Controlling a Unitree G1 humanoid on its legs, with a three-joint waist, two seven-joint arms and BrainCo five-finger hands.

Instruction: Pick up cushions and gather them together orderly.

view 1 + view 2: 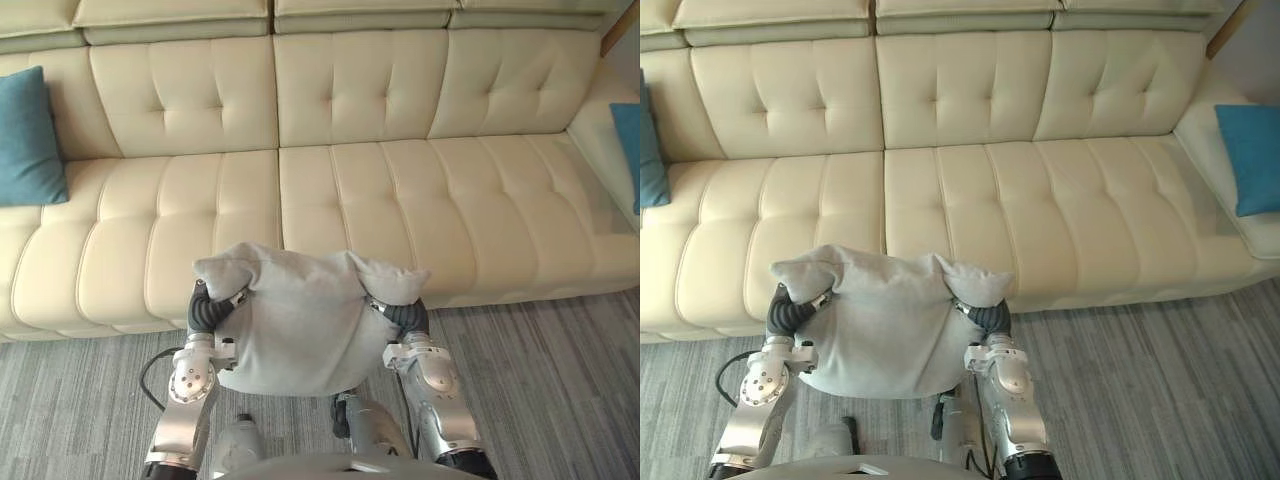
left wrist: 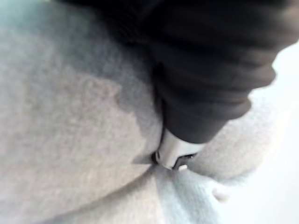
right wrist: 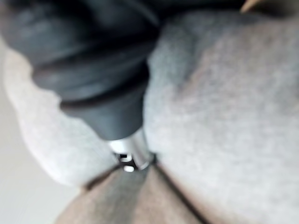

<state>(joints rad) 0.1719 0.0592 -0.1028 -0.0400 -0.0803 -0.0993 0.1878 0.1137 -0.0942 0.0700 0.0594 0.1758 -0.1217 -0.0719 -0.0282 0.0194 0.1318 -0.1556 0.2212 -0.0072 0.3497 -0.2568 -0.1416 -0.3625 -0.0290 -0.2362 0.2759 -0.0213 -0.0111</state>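
Cushion [image 1: 300,335], grey, puckered, held by left hand [image 1: 204,312] and right hand [image 1: 408,318]

A long cream sofa [image 1: 350,190] with tufted back panels and ribbed seat pads stands on a grey striped carpet floor [image 1: 560,380]. At its left end a teal cushion [image 1: 28,140] stands on the seat, leaning back against the backrest. At the far right end, where the sofa turns forward, a second teal cushion [image 1: 1252,158] rests on the pale upholstery; whether it lies flat or leans cannot be told. The two cushions are well apart, with bare seats between them.
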